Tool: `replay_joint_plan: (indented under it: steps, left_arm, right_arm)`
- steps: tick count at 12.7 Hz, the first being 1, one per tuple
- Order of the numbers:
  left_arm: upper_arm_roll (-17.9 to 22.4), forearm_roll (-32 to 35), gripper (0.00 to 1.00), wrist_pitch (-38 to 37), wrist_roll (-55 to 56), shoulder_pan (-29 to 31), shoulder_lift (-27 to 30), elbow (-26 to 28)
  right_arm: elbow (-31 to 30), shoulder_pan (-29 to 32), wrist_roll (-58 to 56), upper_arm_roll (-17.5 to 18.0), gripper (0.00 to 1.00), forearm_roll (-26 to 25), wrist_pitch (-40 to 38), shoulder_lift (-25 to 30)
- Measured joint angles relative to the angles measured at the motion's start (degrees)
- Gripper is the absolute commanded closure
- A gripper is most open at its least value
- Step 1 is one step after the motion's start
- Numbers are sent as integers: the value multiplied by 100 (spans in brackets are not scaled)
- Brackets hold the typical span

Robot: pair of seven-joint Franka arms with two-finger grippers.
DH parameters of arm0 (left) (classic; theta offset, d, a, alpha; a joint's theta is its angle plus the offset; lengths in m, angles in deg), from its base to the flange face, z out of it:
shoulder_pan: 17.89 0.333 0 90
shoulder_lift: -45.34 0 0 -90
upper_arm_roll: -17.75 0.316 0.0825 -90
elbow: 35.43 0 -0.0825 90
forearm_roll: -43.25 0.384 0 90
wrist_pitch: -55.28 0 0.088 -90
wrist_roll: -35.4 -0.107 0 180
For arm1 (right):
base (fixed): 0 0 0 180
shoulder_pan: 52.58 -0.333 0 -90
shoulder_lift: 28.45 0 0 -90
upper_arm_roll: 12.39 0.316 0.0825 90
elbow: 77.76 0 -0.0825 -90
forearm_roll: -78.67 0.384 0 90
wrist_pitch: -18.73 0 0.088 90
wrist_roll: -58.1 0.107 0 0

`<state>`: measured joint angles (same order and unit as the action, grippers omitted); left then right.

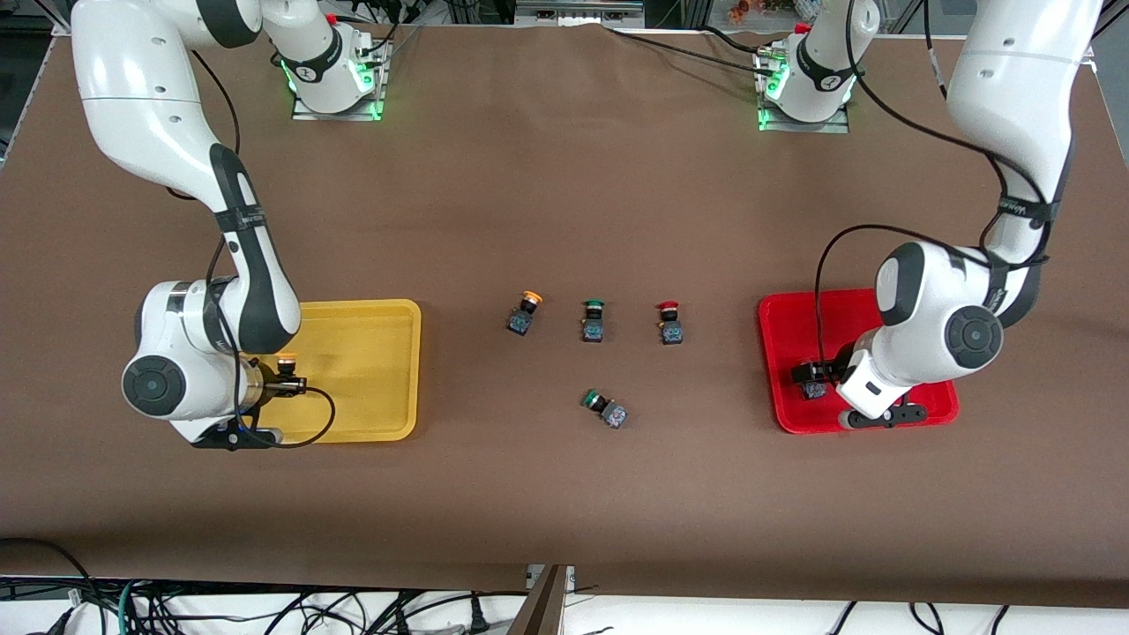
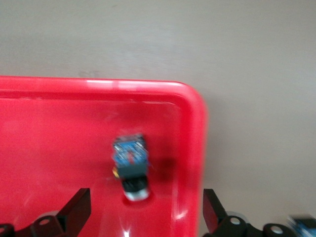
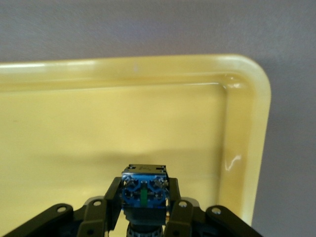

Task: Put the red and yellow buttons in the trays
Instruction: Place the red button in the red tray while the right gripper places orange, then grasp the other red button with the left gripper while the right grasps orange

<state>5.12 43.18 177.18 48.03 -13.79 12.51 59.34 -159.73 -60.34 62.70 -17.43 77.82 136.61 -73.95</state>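
Brown cloth covers the table. At nine o'clock, the right gripper (image 3: 143, 217) pinches a yellow button (image 3: 143, 190) over the yellow tray (image 1: 388, 370), ready to drop. Centre: one yellow-capped switch (image 1: 524, 314), one red-capped switch (image 1: 669, 322), two green-capped switches (image 1: 593, 320) wait. At three o'clock, the left gripper (image 2: 145, 212), fingers spread, hangs over a red button (image 2: 130, 165) lying in the red tray (image 1: 781, 353).

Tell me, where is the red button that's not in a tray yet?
The red button sits mid-table in the front view, in a row beside a green button, toward the left arm's end and the red tray.
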Motion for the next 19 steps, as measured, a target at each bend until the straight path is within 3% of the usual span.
replay_joint_plan:
  steps: [1, 3, 6, 10, 12, 14, 16, 17, 19]
  left_arm:
    - [-223, -1, 0, -216, 199, -9, 89, -55]
    - [-638, -1, 0, -364, 886, -164, 84, -26]
    - [-695, 4, 0, -350, 1853, -903, -261, 59]
    - [-678, 5, 4, 110, 2233, -1296, -721, 77]
    - [-673, 77, 22, 175, 2289, -1327, -835, 79]
    - [-673, 376, 59, 183, 2416, -1360, -917, 79]
    - [-674, 463, 87, 186, 2463, -1414, -966, 78]
    - [-674, 464, 96, 187, 2466, -1428, -973, 78]
    - [-662, 468, 97, 186, 2467, -1421, -972, 59]
  right_arm:
    - [-260, 0, 0, 1, 0, 0, 230, 72]
    - [-425, -4, 0, 6, 0, 0, 349, 196]
    - [-191, -127, 206, 132, 0, 11, 85, 496]
    - [43, -1109, 2225, 262, 0, 21, -249, 622]
    - [37, -1769, 3329, 275, 0, 19, -81, 512]
    - [33, -2331, 4346, 274, 0, 18, 434, 309]
    - [31, -2680, 5033, 268, 0, 18, 925, 79]
    - [31, -2791, 5273, 266, 0, 18, 1046, -15]
    - [31, -2973, 5573, 267, 0, 18, 1210, -173]
